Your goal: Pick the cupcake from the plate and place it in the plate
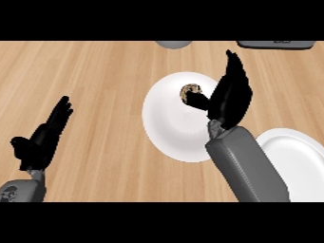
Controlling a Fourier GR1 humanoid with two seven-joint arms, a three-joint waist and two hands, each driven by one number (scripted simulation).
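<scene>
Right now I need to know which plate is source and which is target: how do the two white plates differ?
The middle plate carries the cupcake near its upper edge; the right plate carries nothing visible. The middle plate shows almost whole, with the right hand at its right edge; the right plate is partly hidden behind the grey forearm. Both are plain white.

A grey rounded object (173,44) and a dark flat item (274,44) sit at the wooden counter's (87,71) far edge.

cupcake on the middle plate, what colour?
Brown and tan: the small round cupcake on the white round plate, beside the black right hand. Head view.
</scene>
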